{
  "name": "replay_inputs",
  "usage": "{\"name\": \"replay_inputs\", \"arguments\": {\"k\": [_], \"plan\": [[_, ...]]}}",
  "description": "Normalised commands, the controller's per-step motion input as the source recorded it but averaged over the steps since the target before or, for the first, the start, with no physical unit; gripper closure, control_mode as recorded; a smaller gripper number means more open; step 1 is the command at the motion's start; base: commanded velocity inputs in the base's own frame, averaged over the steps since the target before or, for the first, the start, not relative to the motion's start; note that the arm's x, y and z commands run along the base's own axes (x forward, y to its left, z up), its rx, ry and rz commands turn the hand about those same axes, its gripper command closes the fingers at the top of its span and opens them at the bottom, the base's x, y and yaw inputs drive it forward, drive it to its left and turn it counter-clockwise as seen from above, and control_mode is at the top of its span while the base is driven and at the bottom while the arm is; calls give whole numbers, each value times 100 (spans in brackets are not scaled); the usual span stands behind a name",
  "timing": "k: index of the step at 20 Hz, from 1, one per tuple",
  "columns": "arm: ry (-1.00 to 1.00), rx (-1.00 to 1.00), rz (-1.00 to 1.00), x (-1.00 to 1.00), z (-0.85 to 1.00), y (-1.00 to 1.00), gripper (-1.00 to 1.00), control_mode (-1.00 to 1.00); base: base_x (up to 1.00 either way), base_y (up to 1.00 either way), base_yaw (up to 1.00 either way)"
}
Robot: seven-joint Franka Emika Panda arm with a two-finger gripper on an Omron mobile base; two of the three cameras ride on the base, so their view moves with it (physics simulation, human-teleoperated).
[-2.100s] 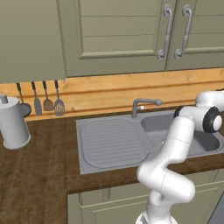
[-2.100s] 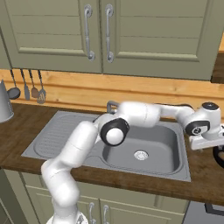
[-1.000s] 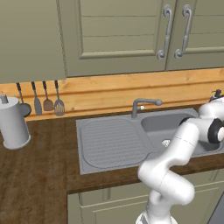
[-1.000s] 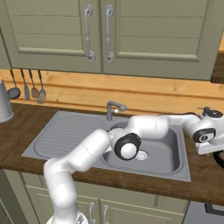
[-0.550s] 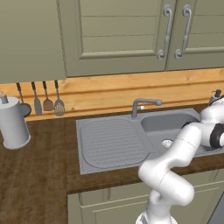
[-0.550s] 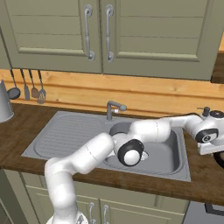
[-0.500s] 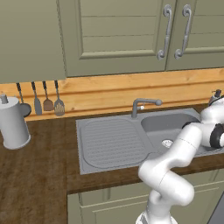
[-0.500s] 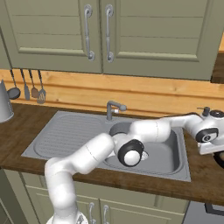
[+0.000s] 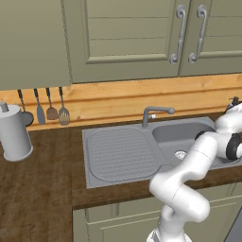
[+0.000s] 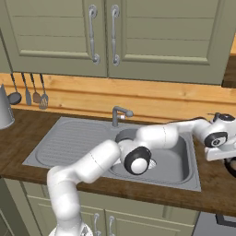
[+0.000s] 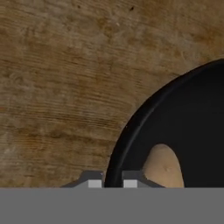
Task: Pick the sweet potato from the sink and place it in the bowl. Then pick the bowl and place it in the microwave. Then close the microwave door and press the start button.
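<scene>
In the left base view, a smooth pale grey cylinder with a small knob on top (image 9: 15, 132) stands on the dark, streaky wood table (image 9: 38, 189). Behind it, four slim dark utensils (image 9: 51, 106) hang against a band of warm, light wood along the wall. Next comes the sink (image 9: 120, 153), matte grey metal: a rounded-rectangle drainboard with fine ribs, then one deep rectangular basin with a round drain, and a curved grey faucet (image 9: 155, 113) at the back rim. Flat olive-green cabinet doors with curved metal handles hang above. The glossy white arm bends across the basin toward the right edge.

In the right base view the arm's rounded links, capped with dark discs, reach over the sink (image 10: 69, 143) to the table right of the basin, where the hand sits low above a dark curved shape at the frame's edge.

In the hand view, coarse brown wood grain fills the left. The tool (image 11: 109, 183) shows two small pale grey tips with a narrow gap, standing either side of the thin, smooth rim of the matte black bowl (image 11: 192, 113): one tip outside, one inside. They look clenched on that rim, though the contact itself is hidden at the bottom edge. The sweet potato (image 11: 162, 168), a dull tan-orange tuber with a rounded tapered end and tiny pits, lies inside the bowl just beside the inner tip.
</scene>
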Motion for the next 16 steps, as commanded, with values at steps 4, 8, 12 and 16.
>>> {"name": "replay_inputs", "arguments": {"k": [4, 8, 12, 16], "plan": [[9, -2, 0, 0, -36, 19, 100, -100, 0, 0, 0], [23, -4, 1, 0, -19, 21, 100, -100, 0, 0, 0], [19, -9, 0, 1, -1, 30, 100, -100, 0, 0, 0], [0, 0, 0, 0, 8, 3, 100, -100, 0, 0, 0]]}}
